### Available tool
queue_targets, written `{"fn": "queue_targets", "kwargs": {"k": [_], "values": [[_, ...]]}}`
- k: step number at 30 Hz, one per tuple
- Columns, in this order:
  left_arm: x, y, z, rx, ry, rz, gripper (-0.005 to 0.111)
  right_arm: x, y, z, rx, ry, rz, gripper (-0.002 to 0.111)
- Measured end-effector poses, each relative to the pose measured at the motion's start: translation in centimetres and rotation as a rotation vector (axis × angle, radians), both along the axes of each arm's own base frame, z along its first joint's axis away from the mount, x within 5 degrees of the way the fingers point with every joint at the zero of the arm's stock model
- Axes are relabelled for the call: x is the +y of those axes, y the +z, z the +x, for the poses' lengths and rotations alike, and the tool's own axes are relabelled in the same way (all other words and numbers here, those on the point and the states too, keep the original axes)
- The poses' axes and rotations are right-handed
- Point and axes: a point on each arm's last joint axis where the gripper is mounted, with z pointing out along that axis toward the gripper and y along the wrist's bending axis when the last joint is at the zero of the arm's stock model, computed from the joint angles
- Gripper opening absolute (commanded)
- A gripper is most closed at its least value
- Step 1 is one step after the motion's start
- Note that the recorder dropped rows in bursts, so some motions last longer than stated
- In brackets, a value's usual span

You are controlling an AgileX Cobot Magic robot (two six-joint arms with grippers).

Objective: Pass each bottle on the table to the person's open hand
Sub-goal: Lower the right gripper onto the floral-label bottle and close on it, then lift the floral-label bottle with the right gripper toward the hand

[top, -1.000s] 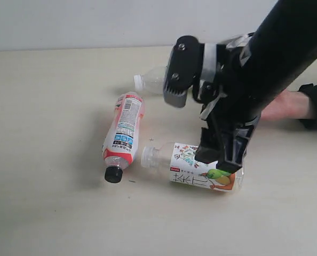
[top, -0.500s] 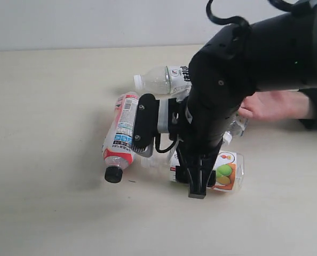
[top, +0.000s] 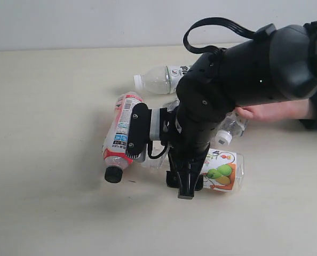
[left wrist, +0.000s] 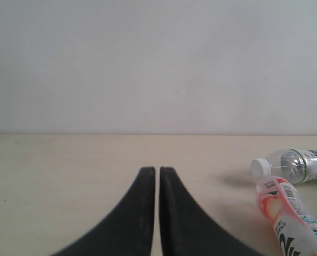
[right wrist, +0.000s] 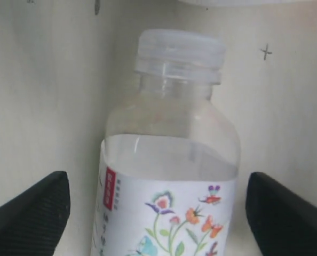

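The floral bottle (right wrist: 169, 160) is clear, glossy plastic with a smooth printed label; the tabletop (top: 52, 213) looks matt and smooth.

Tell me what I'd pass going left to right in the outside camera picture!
Clear plastic bottle with red-pink label and black cap, black right robot gripper, clear plastic bottle with floral fruit label, person's bare open hand.

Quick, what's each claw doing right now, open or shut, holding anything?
Left claw: shut, holding nothing.
Right claw: open, astride the floral bottle, not gripping it.
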Motion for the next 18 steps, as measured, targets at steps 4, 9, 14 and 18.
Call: {"fn": "queue_targets", "kwargs": {"k": [4,9,14,18], "values": [[0.0,0.0,0.0,0.0,0.0,0.0,0.005,0.0,-0.6,0.0,0.011,-0.002,-0.011,0.084],[0.0,0.0,0.0,0.0,0.0,0.0,0.005,0.1,-1.5,0.1,0.029,-0.013,-0.025,0.082],[0.0,0.0,0.0,0.0,0.0,0.0,0.005,0.1,-2.0,0.1,0.042,-0.016,-0.037,0.059],[0.0,0.0,0.0,0.0,0.0,0.0,0.005,0.0,-2.0,0.0,0.049,-0.023,-0.043,0.033]]}}
